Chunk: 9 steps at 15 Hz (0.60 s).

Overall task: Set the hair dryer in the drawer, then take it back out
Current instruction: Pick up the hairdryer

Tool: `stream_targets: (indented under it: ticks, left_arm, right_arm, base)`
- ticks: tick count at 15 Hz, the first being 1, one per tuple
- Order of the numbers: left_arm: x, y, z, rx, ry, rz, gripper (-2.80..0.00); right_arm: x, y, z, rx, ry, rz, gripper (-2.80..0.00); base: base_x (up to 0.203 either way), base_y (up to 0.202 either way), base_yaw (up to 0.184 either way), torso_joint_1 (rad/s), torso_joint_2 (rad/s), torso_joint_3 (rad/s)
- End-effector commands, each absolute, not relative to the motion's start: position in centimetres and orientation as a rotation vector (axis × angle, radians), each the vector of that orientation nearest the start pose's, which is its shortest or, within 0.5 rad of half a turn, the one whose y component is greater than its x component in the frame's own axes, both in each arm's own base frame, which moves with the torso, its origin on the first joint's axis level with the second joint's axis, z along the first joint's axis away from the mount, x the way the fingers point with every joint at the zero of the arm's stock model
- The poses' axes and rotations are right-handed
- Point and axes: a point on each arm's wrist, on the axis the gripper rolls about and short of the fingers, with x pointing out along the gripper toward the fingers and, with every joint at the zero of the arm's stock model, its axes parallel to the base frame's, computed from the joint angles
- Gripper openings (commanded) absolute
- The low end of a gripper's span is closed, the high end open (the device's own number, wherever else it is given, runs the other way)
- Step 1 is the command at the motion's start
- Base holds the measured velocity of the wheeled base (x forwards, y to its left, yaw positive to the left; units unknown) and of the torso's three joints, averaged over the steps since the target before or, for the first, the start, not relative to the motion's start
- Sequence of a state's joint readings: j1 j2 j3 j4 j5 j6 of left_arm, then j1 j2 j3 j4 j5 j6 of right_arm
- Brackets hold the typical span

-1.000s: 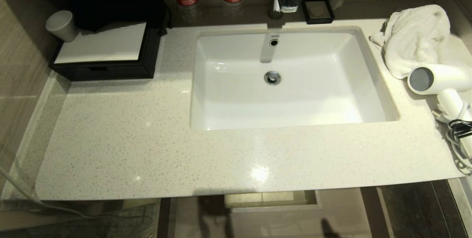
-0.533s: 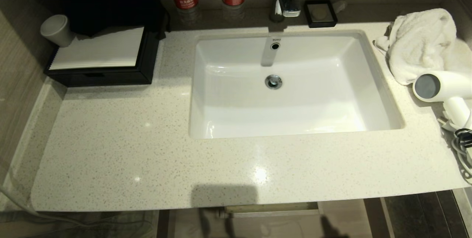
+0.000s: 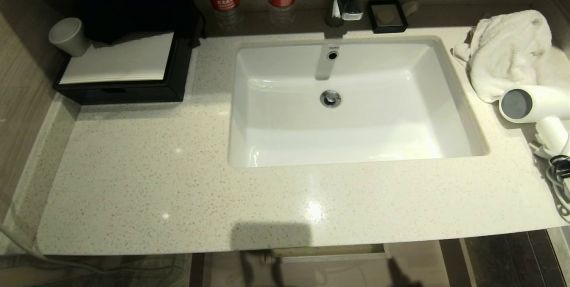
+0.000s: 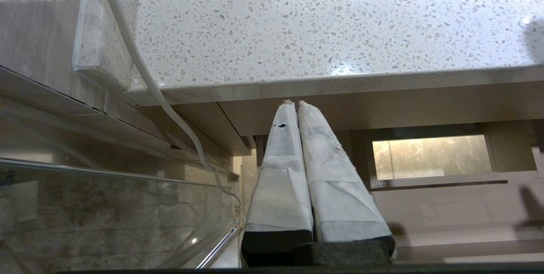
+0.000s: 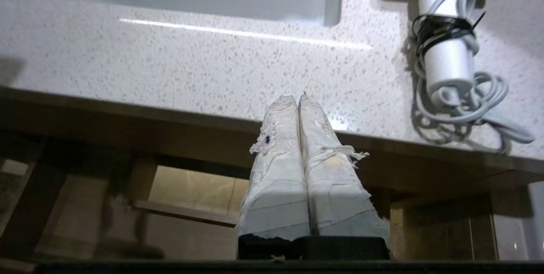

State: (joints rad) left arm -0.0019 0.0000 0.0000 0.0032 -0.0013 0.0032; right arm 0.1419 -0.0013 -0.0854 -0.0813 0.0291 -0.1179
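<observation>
A speckled countertop (image 3: 156,180) fills the head view, with a white sink (image 3: 352,104) sunk in its middle. At the far right a white towel (image 3: 507,51) is heaped, and the hair dryer (image 3: 534,104) lies just near of it on the counter. The right wrist view shows its handle wrapped by the cord (image 5: 463,100). The open drawer (image 4: 446,206) below the counter's near edge is seen mainly from the left wrist. Neither gripper appears in the head view. The left gripper (image 4: 293,103) and right gripper (image 5: 296,97) are held before the counter's edge, fingers pressed together, empty.
</observation>
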Motion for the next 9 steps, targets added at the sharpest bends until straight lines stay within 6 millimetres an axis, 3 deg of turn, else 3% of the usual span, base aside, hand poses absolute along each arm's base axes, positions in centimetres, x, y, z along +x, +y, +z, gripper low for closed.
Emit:
stream_targets:
  ticks: [1,4,6,9]
  left_arm:
    - [-2.3,0.0,7.5,0.003,0.005,-0.003,-2.8]
    - [-2.3,0.0,7.5,0.003,0.003,-0.004,-2.8]
    - [-2.3,0.0,7.5,0.003,0.004,-0.003,-2.8]
    - [-2.3,0.0,7.5,0.003,0.003,-0.003,-2.8]
  right_arm:
    - [-6.3,-0.9,14.7,-0.105,-0.273,0.146,-2.8]
    - [-11.9,-1.8,18.3,-0.106,-0.225,0.1,-2.8]
    - [-14.8,-2.3,18.8,-0.103,-0.13,0.053,-2.8]
    - [-12.8,-2.5,20.5,-0.105,0.04,0.013,-2.8]
  base:
    - [0.0,0.0,0.0,0.0,0.0,0.0]
    - [0.0,0.0,0.0,0.0,0.0,0.0]
    - [0.0,0.0,0.0,0.0,0.0,0.0]
    - [0.0,0.0,0.0,0.0,0.0,0.0]
